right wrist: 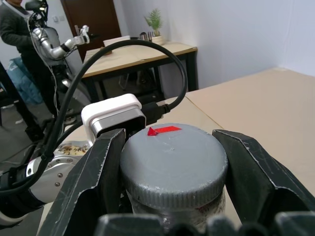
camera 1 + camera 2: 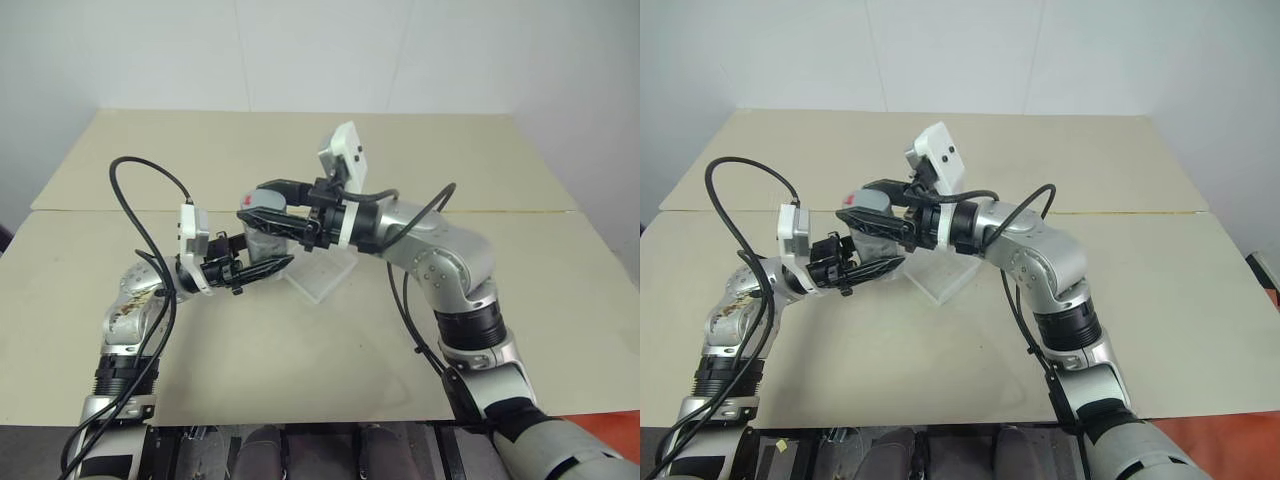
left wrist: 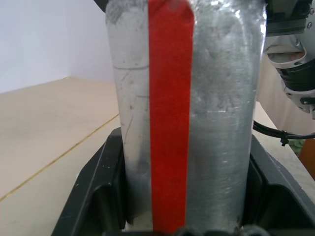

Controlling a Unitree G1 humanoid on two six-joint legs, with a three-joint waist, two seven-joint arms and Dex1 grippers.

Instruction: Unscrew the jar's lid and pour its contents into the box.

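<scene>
Gripping: left gripper (image 2: 262, 270) jaws closed on jar (image 3: 187, 113) body; right gripper (image 1: 172, 169) jaws clamp lid (image 1: 173, 164). Jar likely light, rigid, slippery; hold sidewall, twist lid rim.

From the head views, the jar (image 2: 262, 243) is mostly hidden behind the two tools. In the left wrist view, its top and base are cut off by the edges. The near corner of the box (image 2: 322, 276), at about 6 o'clock, is in plain view. The contents cannot be seen through the frosted wall. The lid (image 1: 173, 164) hides the jar's mouth.
</scene>
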